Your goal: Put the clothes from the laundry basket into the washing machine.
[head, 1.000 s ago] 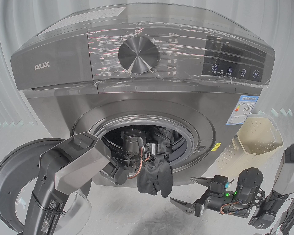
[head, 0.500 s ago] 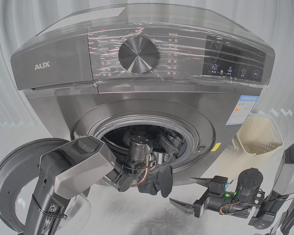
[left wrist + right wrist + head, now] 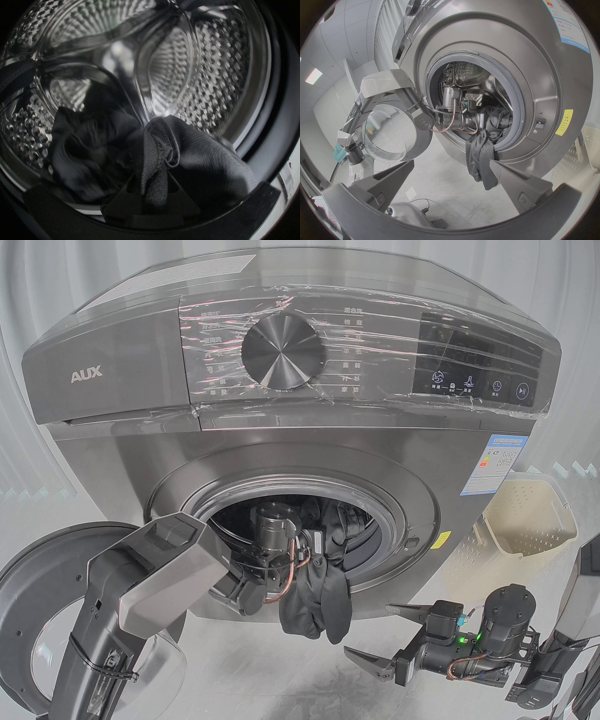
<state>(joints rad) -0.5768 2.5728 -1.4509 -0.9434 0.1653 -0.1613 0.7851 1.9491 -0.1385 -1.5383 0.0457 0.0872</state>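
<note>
Washing machine — filled the centre of the head view, its door swung open at lower left.

Black garment: partly inside the drum, the rest draped over the lower lip of the port and hanging down the front panel, so judged not yet fully loaded.

Left gripper — inside the port, clamped on a folded seam of the garment, probably to feed the trailing part inward.

Right gripper: lower right, fingers spread wide, holding nothing, parked apart from the port.

Laundry basket: cream, right edge, beside the machine.
</note>
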